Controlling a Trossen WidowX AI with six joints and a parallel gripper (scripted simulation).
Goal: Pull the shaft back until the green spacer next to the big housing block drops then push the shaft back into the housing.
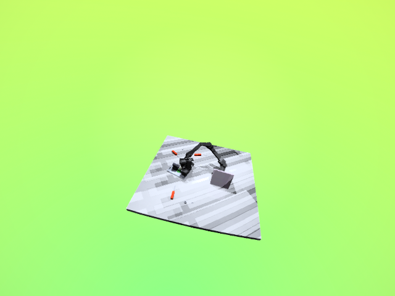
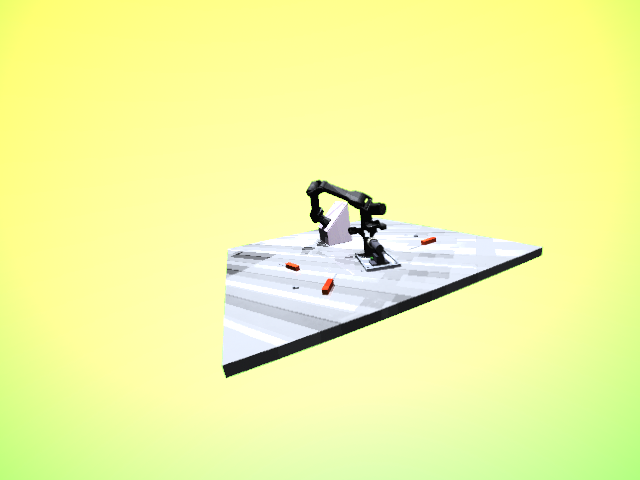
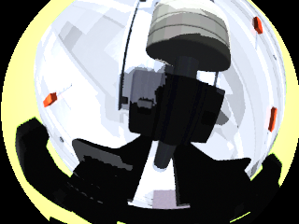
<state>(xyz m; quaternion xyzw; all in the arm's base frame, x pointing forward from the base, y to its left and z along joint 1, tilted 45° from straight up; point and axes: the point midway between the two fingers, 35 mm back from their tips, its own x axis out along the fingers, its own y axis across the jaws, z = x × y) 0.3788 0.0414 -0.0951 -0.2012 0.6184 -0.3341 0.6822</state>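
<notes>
Above pale plate (image 1: 173, 173) (image 2: 383, 268) (image 3: 137, 42): dark, round-ended shaft (image 3: 163, 156); small green spacer (image 1: 179, 171) (image 2: 371, 257).

On the bench (image 1: 207, 216) (image 2: 279, 320) (image 3: 93, 126), from the top view, the tray (image 1: 170, 172) (image 2: 369, 269) sits left of the wedge block (image 1: 221, 178) (image 2: 338, 224) (image 3: 164, 199). Two screwdrivers lie behind the tray: one (image 1: 174, 153) (image 2: 327, 286) (image 3: 258, 24) leftward, another (image 1: 197, 155) (image 2: 292, 266) (image 3: 273, 119) rightward. And there's a third screwdriver (image 1: 172, 194) (image 2: 428, 240) (image 3: 49, 99), in front! The arm (image 1: 194, 150) (image 2: 336, 192) arches between tray and wedge, its foot just behind the block.

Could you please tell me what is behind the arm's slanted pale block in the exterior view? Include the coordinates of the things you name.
Behind the pale block (image 1: 221, 178) (image 2: 338, 227), some tabletop shows beyond its edge; whatever it covers stays hidden.
</notes>
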